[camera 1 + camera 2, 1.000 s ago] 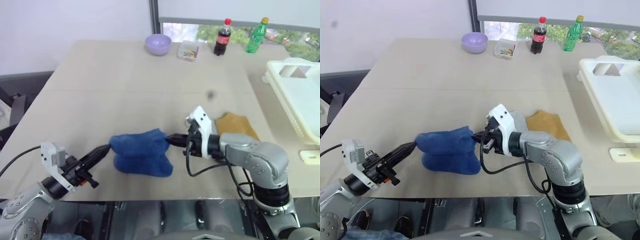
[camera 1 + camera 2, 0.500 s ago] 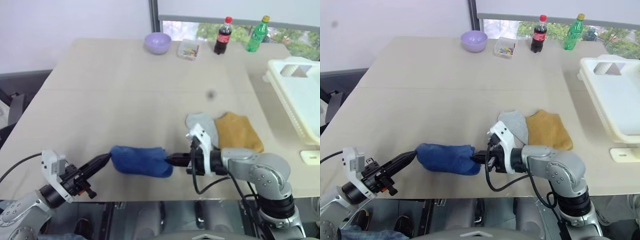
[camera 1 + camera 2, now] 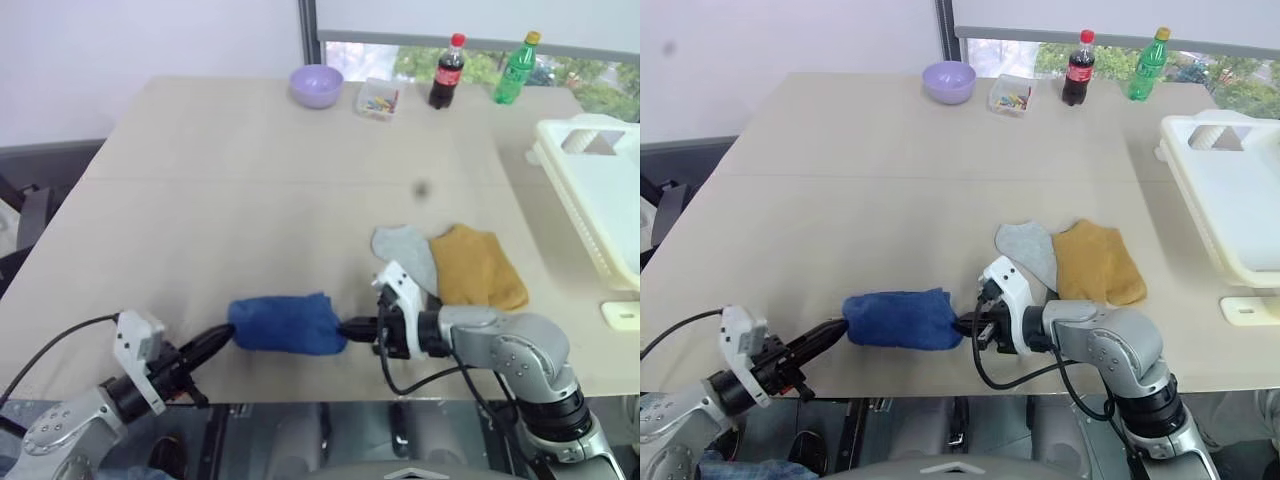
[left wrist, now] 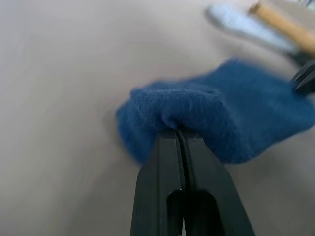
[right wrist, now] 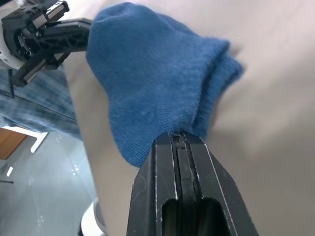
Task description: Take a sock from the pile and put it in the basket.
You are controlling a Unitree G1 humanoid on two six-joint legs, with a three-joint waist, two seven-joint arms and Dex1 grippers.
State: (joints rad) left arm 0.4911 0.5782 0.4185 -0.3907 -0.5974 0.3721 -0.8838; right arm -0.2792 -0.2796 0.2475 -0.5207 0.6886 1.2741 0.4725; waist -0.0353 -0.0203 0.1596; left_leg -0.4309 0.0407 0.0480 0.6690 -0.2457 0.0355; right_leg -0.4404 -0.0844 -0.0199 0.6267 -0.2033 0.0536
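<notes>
A bright blue sock (image 3: pixel 282 324) lies stretched on the table near its front edge, pinched at both ends. My left gripper (image 3: pixel 228 337) is shut on its left end, and my right gripper (image 3: pixel 345 327) is shut on its right end. Both wrist views show closed black fingers (image 4: pixel 178 147) biting the blue knit (image 5: pixel 157 88). What is left of the pile, a pale grey sock (image 3: pixel 405 254) and a mustard yellow sock (image 3: pixel 478 266), lies just behind my right arm. The cream-white basket (image 3: pixel 590 190) stands at the table's right edge.
A lilac bowl (image 3: pixel 317 85), a small clear box of coloured bits (image 3: pixel 377 101), a cola bottle (image 3: pixel 446 72) and a green bottle (image 3: pixel 517 69) line the far edge. The table's front edge runs right under both grippers.
Both grippers have sunk toward the table and drawn back toward the front edge, lowering the blue sock from a hanging fold to lie flat and stretched.
</notes>
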